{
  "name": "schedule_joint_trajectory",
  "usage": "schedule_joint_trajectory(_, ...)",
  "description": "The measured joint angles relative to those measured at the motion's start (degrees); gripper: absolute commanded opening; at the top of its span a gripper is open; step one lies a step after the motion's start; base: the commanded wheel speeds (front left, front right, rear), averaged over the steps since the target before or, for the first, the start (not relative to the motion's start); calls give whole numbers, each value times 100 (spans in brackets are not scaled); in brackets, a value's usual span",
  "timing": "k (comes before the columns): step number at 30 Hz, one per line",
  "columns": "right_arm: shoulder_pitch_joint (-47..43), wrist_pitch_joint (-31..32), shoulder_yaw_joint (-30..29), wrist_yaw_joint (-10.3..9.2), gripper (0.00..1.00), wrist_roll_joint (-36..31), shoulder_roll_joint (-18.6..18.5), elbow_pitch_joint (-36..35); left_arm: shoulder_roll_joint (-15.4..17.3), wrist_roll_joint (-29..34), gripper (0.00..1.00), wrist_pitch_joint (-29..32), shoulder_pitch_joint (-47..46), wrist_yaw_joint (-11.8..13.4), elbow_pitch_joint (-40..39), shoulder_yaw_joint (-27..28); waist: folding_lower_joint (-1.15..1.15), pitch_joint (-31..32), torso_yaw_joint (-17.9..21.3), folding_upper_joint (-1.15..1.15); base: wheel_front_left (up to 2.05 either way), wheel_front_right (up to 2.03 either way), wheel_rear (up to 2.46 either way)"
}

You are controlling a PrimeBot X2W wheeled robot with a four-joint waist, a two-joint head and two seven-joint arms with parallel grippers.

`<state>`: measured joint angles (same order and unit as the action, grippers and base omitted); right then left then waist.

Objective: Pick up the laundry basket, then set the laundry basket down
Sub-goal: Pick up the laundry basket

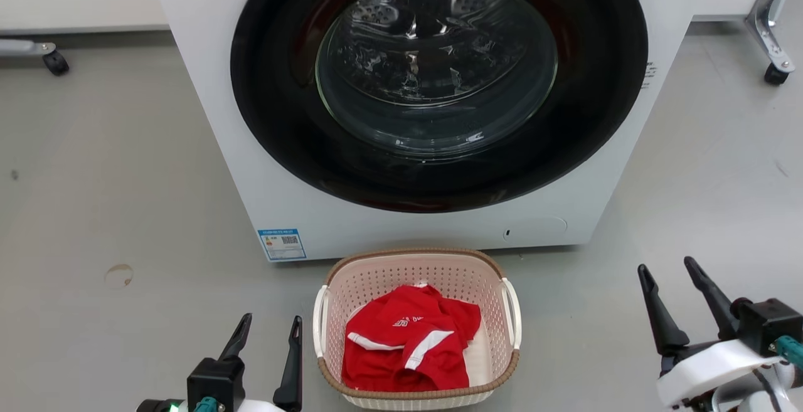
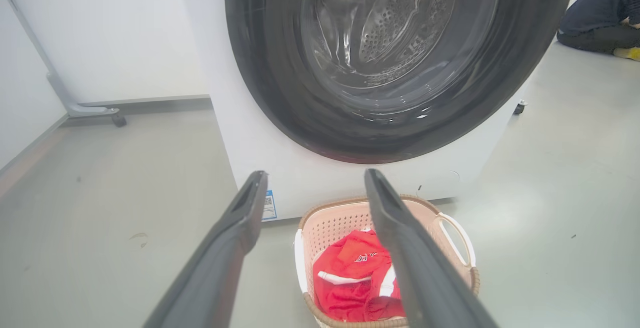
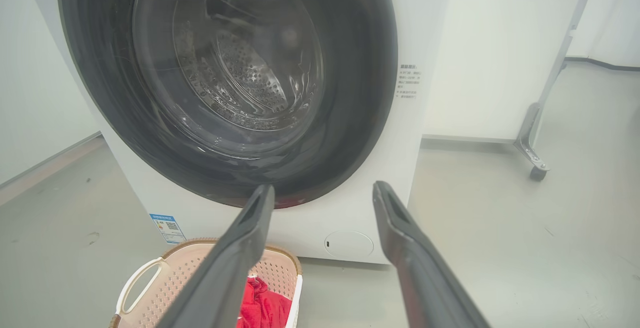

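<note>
The laundry basket [image 1: 417, 274] stands on the grey floor just in front of the washer, pale pink with a brown rim and two white side handles; a red garment [image 1: 408, 340] lies in it. It also appears low in the left wrist view as the laundry basket [image 2: 330, 225] and at the bottom left of the right wrist view as the laundry basket [image 3: 175, 273]. My left gripper [image 1: 270, 327] is open, just left of the basket's left handle, apart from it. Off to the basket's right, well clear of it, my right gripper [image 1: 668, 271] is open with nothing between its fingers.
The white washer [image 1: 351, 224] with its round dark glass door [image 1: 436, 64] shut rises right behind the basket. Wheeled frame legs [image 1: 775, 70] stand at the far right and a caster [image 1: 55, 61] at far left. A person [image 2: 600, 13] crouches beyond the washer.
</note>
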<state>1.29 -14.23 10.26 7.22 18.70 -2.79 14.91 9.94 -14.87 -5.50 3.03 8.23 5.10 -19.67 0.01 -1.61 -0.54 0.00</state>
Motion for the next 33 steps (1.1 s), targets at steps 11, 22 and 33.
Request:
schedule_joint_trajectory(11, 447, 0, -162, 0, 100, 322, -259, -91, -226, -38, 100, -164, -596, -36, 165, -91, 0, -1021, -72, 0, 0, 0, 0)
schedule_joint_trajectory(22, 787, 0, -180, 0, 100, 673, -401, -298, -561, -321, 100, -644, -1480, -102, 872, -145, 0, -2297, -143, 0, 0, 0, 0)
schedule_joint_trajectory(33, 1409, 0, 5, 1, 100, 1002, -481, -132, -709, -656, 100, -872, -2481, -510, 1811, -149, 0, -3408, -199, 0, 0, 0, 0)
